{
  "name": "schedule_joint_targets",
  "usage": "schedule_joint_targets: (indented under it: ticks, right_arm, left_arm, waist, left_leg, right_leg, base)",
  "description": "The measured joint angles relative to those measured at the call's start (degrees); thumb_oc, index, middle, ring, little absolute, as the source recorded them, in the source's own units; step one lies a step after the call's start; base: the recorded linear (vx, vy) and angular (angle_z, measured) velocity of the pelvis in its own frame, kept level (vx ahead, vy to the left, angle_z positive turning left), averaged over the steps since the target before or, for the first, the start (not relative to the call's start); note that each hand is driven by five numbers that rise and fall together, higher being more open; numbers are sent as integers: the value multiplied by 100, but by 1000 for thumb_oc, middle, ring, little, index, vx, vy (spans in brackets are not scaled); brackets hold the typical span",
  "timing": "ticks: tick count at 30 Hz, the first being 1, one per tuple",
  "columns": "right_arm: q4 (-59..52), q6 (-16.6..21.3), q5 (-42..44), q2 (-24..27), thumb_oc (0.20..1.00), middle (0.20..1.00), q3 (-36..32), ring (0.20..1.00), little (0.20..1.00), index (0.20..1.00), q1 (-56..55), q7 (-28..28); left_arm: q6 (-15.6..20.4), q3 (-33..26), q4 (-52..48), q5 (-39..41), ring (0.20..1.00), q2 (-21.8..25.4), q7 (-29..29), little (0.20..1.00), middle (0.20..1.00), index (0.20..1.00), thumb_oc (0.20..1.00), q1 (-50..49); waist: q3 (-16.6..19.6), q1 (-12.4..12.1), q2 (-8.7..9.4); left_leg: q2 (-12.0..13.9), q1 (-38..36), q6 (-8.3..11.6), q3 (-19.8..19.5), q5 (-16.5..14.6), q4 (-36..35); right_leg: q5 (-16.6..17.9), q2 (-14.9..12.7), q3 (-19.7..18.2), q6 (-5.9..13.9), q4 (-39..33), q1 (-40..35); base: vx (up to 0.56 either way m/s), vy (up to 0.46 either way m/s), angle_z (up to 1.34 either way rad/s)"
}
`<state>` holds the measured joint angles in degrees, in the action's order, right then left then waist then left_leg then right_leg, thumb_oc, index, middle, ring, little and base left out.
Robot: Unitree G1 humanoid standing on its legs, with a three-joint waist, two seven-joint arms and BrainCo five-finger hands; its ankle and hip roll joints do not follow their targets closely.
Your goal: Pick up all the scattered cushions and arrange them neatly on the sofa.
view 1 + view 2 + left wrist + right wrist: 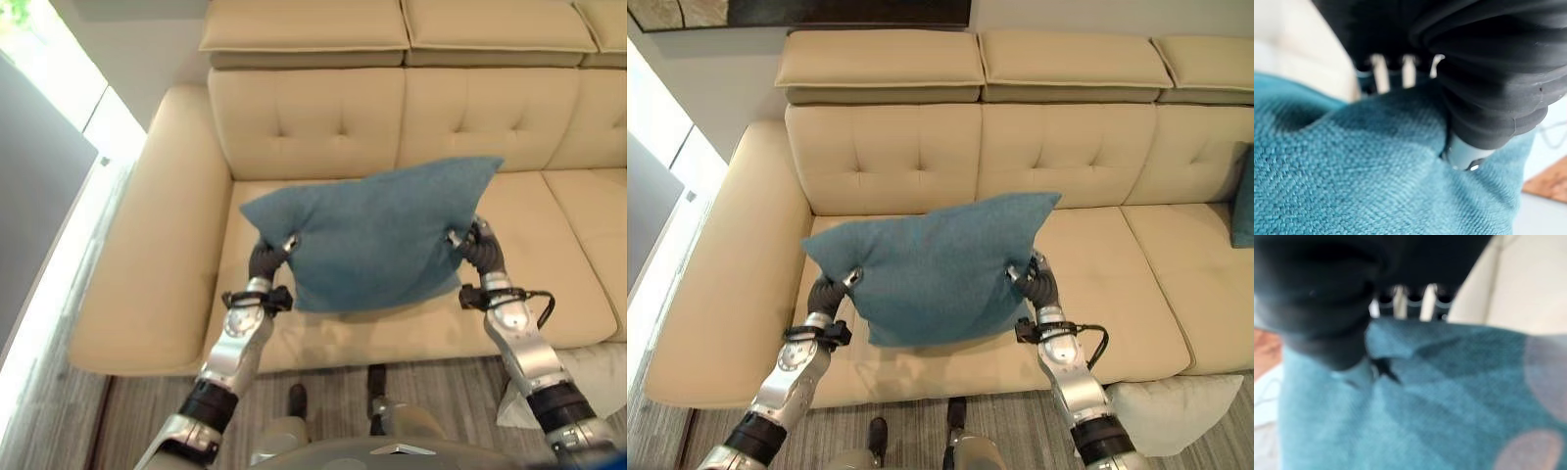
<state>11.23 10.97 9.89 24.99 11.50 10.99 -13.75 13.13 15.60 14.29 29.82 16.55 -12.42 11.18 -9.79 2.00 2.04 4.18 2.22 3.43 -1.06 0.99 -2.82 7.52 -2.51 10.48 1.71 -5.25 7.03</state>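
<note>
A teal cushion (377,235) hangs upright over the seat of the beige sofa (313,117), near its left end. My left hand (267,258) pinches the cushion's left edge and my right hand (476,245) pinches its right edge. In the left wrist view the fingers (1382,73) reach behind the cloth (1376,171) while the thumb presses into its front. The right wrist view shows the same hold on the cushion (1449,396). The cushion's lower edge is close above the seat; I cannot tell whether it touches.
A white cushion (1171,411) lies on the floor by the sofa's front, to my right. Another teal cushion (1244,196) stands on the sofa at the far right. The broad armrest (715,294) bounds the seat on the left.
</note>
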Motion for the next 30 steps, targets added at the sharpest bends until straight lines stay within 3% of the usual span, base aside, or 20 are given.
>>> schedule_joint_targets:
  ticks: [6, 9, 12, 19, 30]
  right_arm:
    - [985, 1, 140, 86, 200, 200, 416, 200, 200, 200, 1692, -355]
    - [1858, -73, 252, 327, 200, 200, 952, 200, 200, 200, 3172, -636]
    - [2182, -152, 382, 347, 200, 200, 1047, 200, 200, 200, 3821, -756]
    - [2412, -191, 463, 670, 200, 200, 1416, 200, 200, 200, 4806, -1026]
    - [2914, -184, 527, 629, 200, 200, 1706, 200, 200, 200, 5009, -1067]
  left_arm:
    - [88, 23, 405, 10, 200, 228, -582, 200, 200, 200, 200, 1398]
    - [134, 149, 1254, 70, 200, 447, -1012, 200, 200, 200, 200, 2767]
    - [156, 323, 1629, 94, 200, 641, -1146, 200, 200, 200, 200, 3434]
    - [289, 465, 2082, 271, 200, 811, -1318, 200, 200, 200, 200, 4451]
    - [393, 695, 2524, 522, 200, 858, -1421, 200, 200, 200, 200, 4710]
  waist:
    - [-22, -4, -21]
    - [-117, -43, -161]
    - [-180, -99, -233]
    - [-240, -164, -340]
    - [-251, -178, -361]
  left_leg:
    - [-33, 903, 54, -139, 229, 96]
    - [-53, 1431, 75, -190, 359, 79]
    - [-45, 1525, 87, -194, 462, -83]
    - [-94, 1834, 76, -182, 520, -216]
    - [-172, 2298, 82, -130, 556, -207]
  right_leg:
    - [219, -41, 132, -58, 4, 791]
    - [322, -58, 159, -119, 4, 1308]
    - [375, -47, 160, -179, 5, 1476]
    - [402, -100, 155, -217, 7, 1853]
    - [407, -183, 134, -224, 8, 2294]
  base:
    - [-94, -31, 12]
    - [-67, 27, 7]
    - [0, 11, 0]
    - [8, 34, 0]
    - [-5, 21, 2]
